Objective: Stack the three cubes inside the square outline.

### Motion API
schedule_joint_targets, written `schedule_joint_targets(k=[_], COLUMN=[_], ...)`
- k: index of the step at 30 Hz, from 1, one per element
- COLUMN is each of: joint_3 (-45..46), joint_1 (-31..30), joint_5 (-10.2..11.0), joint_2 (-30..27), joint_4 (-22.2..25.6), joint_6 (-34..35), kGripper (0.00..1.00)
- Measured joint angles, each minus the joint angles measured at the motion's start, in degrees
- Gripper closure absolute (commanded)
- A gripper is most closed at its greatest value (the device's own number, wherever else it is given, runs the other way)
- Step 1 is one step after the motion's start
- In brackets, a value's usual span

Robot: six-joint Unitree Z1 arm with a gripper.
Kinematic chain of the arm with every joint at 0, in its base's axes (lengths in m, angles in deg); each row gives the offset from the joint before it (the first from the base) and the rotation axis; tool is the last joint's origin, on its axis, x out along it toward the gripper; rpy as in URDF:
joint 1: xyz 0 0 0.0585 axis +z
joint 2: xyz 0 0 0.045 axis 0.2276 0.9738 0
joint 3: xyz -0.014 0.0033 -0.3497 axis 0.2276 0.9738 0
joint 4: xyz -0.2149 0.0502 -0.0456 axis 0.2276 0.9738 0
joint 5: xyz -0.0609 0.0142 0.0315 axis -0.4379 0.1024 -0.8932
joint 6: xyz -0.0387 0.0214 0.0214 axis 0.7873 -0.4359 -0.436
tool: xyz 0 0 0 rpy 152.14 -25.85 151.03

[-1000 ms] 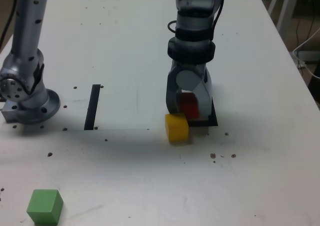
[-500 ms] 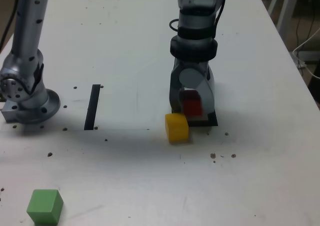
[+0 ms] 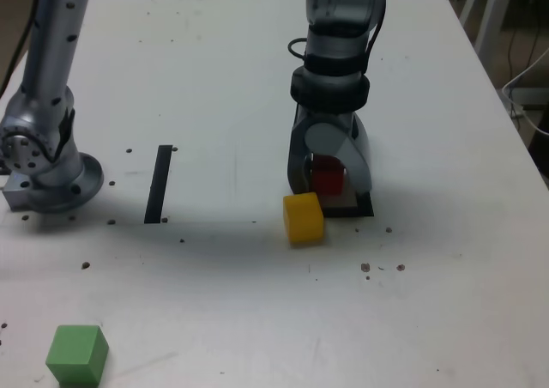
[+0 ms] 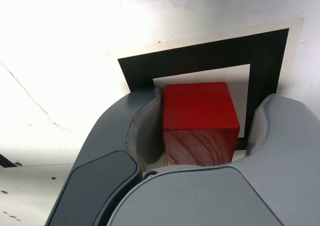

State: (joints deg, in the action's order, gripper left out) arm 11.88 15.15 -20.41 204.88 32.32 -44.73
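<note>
We find no writing, label, brand, number or sign that we can read in either view. The cubes' faces are plain, and the arm's housing and the table (image 3: 214, 79) carry no lettering that we can make out.

White table (image 3: 214, 79), scuffed and dotted with small dark specks, most of them along the near half. Straight black tape strip (image 3: 159, 184) lying flat toward the exterior view's left, running front to back. Pale chair or table legs (image 3: 489, 15) and a thin white cable (image 3: 525, 79) past the table edge at the exterior view's right.
</note>
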Motion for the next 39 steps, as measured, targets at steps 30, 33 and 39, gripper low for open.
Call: schedule_joint_targets(k=[30, 33, 39], joint_3=[6.7, 6.6, 5.4], joint_1=[-9.4, -11.4, -15.0], joint_5=[8.0, 8.0, 7.0], joint_2=[-11.1, -11.0, -9.9], joint_4=[3.2, 3.7, 5.0], joint_6=[11.5, 14.5, 19.2], kGripper=[0.01, 0.01, 0.02])
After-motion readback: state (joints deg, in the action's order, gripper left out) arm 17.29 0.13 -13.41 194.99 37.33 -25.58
